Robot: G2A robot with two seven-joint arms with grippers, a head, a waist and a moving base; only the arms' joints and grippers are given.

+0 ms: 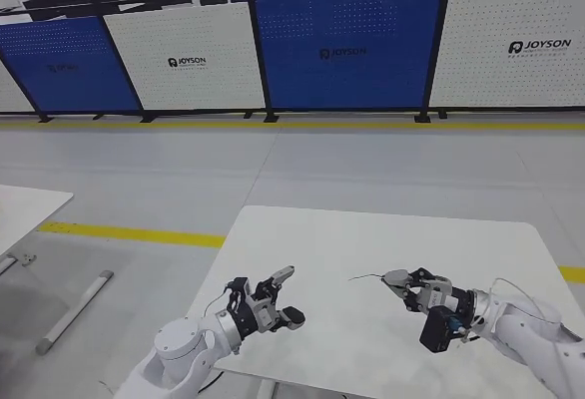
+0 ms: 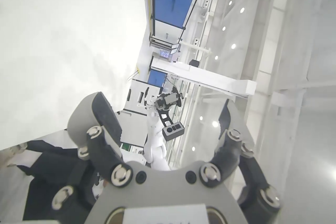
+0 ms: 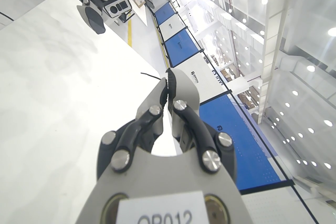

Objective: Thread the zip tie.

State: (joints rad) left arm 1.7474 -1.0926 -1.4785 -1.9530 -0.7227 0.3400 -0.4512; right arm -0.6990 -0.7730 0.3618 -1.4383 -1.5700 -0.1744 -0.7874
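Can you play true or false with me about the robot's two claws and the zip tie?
1. The right gripper is pinched shut on the zip tie. True.
2. The left gripper is holding the zip tie too. False: it is open and holds nothing.
3. The zip tie's thin end sticks out toward the left gripper. True.
4. The table is blue. False: it is white.
5. The two grippers are touching each other. False: they are apart, with bare table between them.
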